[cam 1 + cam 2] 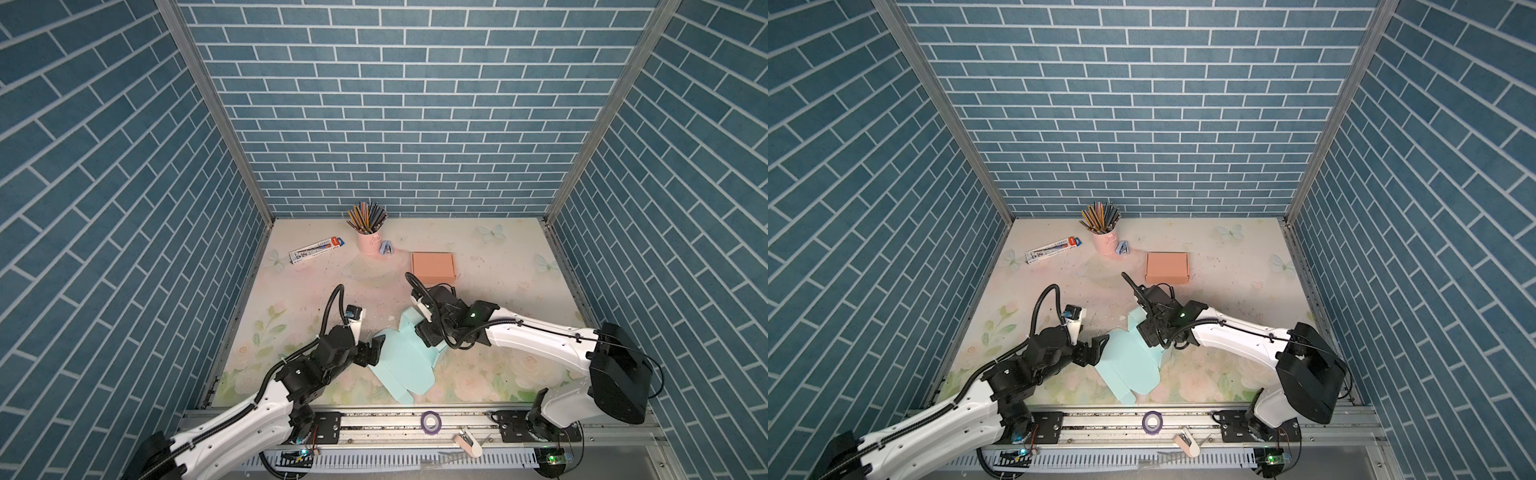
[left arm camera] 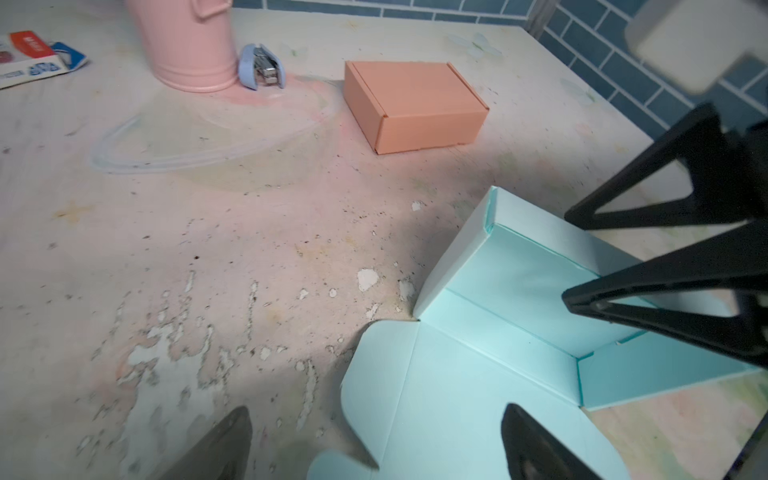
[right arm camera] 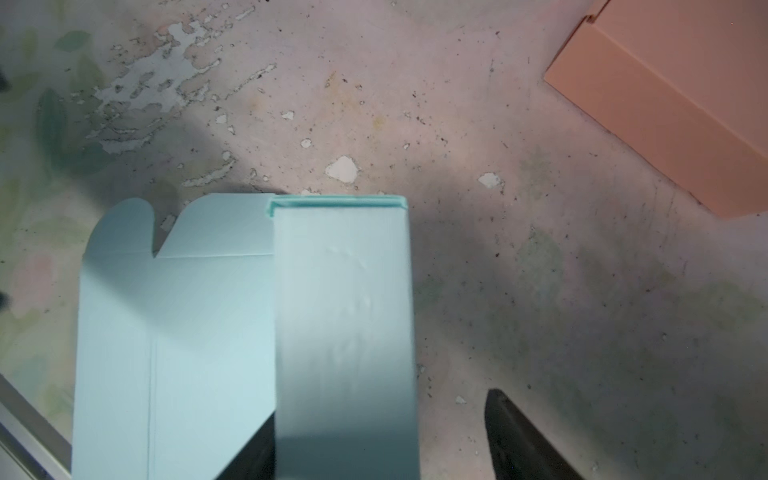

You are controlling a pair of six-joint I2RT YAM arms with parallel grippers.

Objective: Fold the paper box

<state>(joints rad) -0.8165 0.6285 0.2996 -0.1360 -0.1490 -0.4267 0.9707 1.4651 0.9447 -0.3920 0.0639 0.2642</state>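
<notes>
Table [image 1: 498, 266]: we see the paper box [image 1: 399, 357] lying toward the front, part-folded.
Paper box: light, thin card, easily creased; we would grip the raised wall [image 3: 340, 311] or a flap [image 2: 415, 395] edge.
Right gripper [image 2: 567, 259]: spread, straddling that wall, not pinching.
Left gripper [image 1: 374, 352]: spread wide at the flat flap's edge.

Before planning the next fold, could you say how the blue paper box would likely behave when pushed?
Thin and creased, the blue paper box probably flexes. Mostly flat, it likely slides easily. Its raised wall may spring back.
</notes>
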